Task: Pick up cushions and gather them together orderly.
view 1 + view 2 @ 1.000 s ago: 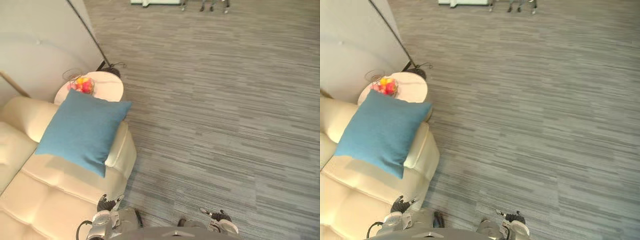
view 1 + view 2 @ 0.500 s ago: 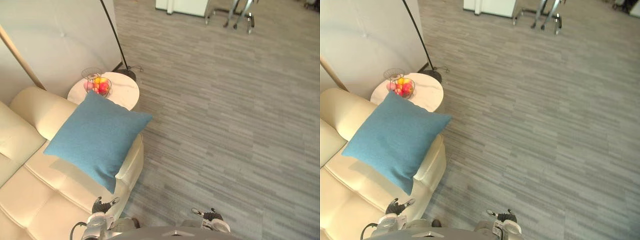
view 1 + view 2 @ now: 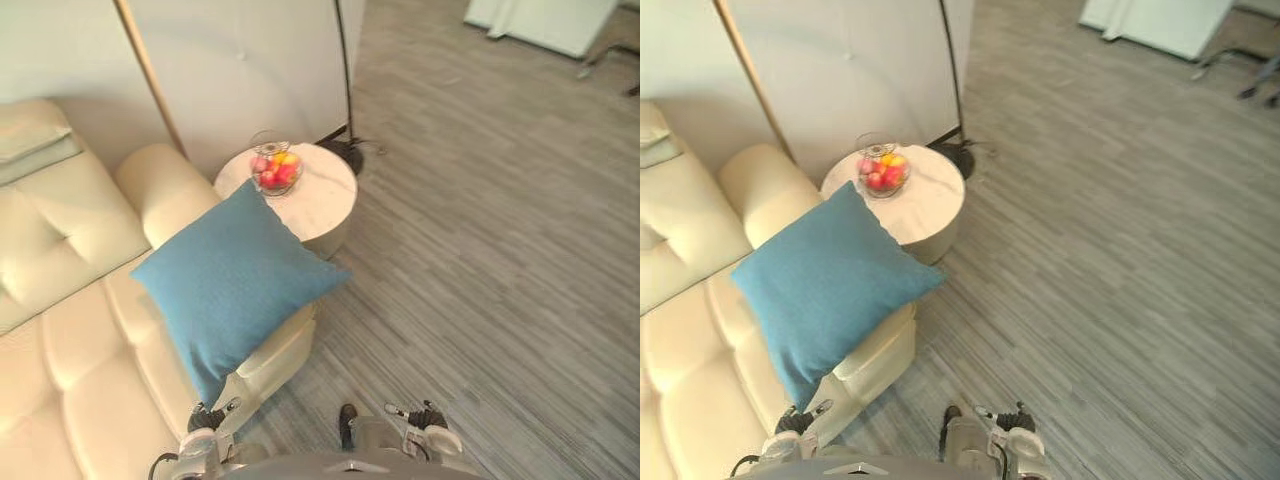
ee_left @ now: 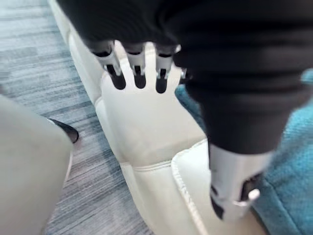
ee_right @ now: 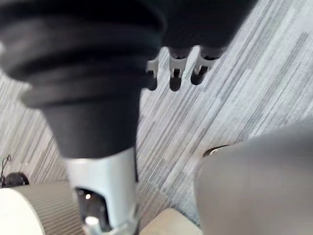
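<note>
On the cream sofa point(image 3: 80, 350), square blue cushion point(image 3: 235, 285) leaning over the armrest, left hand point(image 3: 205, 419), right hand point(image 3: 431, 416) low, fingers point(image 4: 138, 66) apart.

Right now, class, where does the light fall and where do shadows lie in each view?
Left eye view: soft, even light on the blue cushion, no glare, faint shade on the sofa under its lower edge. Left wrist view: the left hand reads dark against the bright sofa. Right wrist view: the right hand is dark over the lit floor.
</note>
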Robot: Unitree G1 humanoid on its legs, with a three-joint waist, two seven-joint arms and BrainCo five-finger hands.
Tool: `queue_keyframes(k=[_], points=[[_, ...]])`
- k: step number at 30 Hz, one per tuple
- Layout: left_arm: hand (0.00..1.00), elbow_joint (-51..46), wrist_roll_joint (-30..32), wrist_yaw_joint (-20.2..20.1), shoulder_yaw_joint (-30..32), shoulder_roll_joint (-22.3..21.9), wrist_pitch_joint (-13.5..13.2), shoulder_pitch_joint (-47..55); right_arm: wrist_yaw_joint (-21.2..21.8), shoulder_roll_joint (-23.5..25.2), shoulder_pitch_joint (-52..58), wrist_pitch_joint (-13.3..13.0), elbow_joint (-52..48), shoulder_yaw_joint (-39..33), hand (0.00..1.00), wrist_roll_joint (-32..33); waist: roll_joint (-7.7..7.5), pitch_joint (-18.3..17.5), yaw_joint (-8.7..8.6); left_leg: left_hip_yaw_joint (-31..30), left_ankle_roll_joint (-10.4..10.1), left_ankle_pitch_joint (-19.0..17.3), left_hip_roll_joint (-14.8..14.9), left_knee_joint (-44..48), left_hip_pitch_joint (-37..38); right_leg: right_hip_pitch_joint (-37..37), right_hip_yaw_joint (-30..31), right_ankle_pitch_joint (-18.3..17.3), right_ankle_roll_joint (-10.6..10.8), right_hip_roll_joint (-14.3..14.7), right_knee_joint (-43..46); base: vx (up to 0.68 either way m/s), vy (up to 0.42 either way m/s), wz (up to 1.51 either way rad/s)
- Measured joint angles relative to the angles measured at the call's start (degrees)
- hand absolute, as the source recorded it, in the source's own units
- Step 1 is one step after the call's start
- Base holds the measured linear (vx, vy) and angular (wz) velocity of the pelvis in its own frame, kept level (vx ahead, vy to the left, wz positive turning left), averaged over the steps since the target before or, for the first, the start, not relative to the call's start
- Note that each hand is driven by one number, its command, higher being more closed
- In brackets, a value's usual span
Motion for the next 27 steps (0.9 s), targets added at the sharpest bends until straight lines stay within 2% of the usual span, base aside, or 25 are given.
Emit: queue_keyframes(k=[1,4,6,7,11,13,15,17,23,27], points=[[0.00,-0.2,0.0,0.1,0.2,-0.3,-0.1,0.1,0.5,-0.1,0.1,0.0,0.0,0.1,0.00,0.0,0.10,-0.1,0.04,0.0,-0.6,0.8,0.7,0.6,-0.2,1.0,-1.9,-1.3,-0.6,0.0,0.2,0.27,-0.230,0.50],[0.00,-0.9,0.0,0.0,1.2,-0.3,-0.1,0.1,0.8,0.1,0.7,-0.2,0.0,0.1,0.00,0.0,0.21,-0.3,-0.35,0.4,-1.2,1.3,2.3,5.5,-3.8,4.1,-6.8,-1.8,-1.4,-0.2,-2.5,0.18,-0.134,0.77],[0.00,-1.0,0.0,0.0,1.1,0.0,-0.1,0.0,0.8,0.1,0.9,-0.1,0.1,0.1,0.00,0.0,0.14,-0.3,-0.26,3.1,-2.1,1.9,3.1,9.3,-6.2,6.7,-10.1,-1.7,-1.6,-0.6,-4.2,0.15,-0.108,0.96],[0.00,-1.1,0.0,0.0,1.1,0.2,-0.1,0.0,0.8,0.3,1.1,0.0,0.3,0.0,0.00,0.0,-0.30,-0.5,-0.03,6.4,-2.0,2.7,3.4,9.5,-6.8,8.2,-12.0,-1.7,-1.6,-1.3,-5.1,0.06,-0.041,0.69],[0.00,-0.6,0.0,0.0,-1.8,1.3,0.1,0.1,0.8,0.4,1.2,0.1,0.6,-0.1,0.00,0.0,-0.68,-0.8,-0.38,14.3,-1.9,4.9,3.4,4.4,-6.5,9.7,-15.6,-1.3,-1.5,-2.9,-7.4,0.03,0.006,0.66],[0.00,-0.6,0.0,-0.1,-3.6,1.8,0.2,0.1,0.8,0.4,1.2,0.2,0.7,-0.1,0.00,0.0,-0.49,-1.1,-0.49,16.3,-1.3,7.0,2.5,-0.1,-5.8,10.0,-16.2,0.0,-1.2,-3.0,-9.2,-0.02,0.057,0.64],[0.00,-0.1,0.0,-0.2,-5.8,3.2,0.4,-0.1,0.7,0.3,1.0,0.4,1.9,0.0,0.00,0.0,-1.35,-1.1,-0.56,16.6,-0.3,9.5,1.5,-4.5,-4.9,11.2,-17.2,2.3,-0.8,-2.9,-13.0,-0.05,0.066,0.44],[0.00,0.4,0.1,-0.3,-6.5,3.8,0.6,-0.1,0.7,0.4,0.8,0.5,2.3,0.0,0.00,0.0,-1.86,-1.4,-0.65,16.6,0.3,10.3,0.9,-5.9,-4.1,12.6,-17.1,3.9,-0.5,-2.8,-15.5,-0.08,0.059,0.13],[0.00,1.9,0.1,-0.6,-7.8,4.8,0.6,0.0,0.7,0.7,0.7,0.5,2.3,0.1,0.00,0.0,-1.79,-1.6,-1.93,16.5,0.8,11.1,-0.1,-9.7,-3.2,13.7,-16.8,6.8,0.4,-2.3,-19.0,-0.16,0.049,0.04],[0.00,2.2,0.1,-0.6,-8.0,5.2,0.6,0.0,0.7,0.8,0.7,0.5,2.3,0.1,0.00,0.1,-1.93,-1.6,-2.18,15.8,1.7,12.5,-1.2,-11.0,-2.9,13.7,-15.4,7.2,0.7,-2.8,-19.8,-0.16,0.032,0.08]])
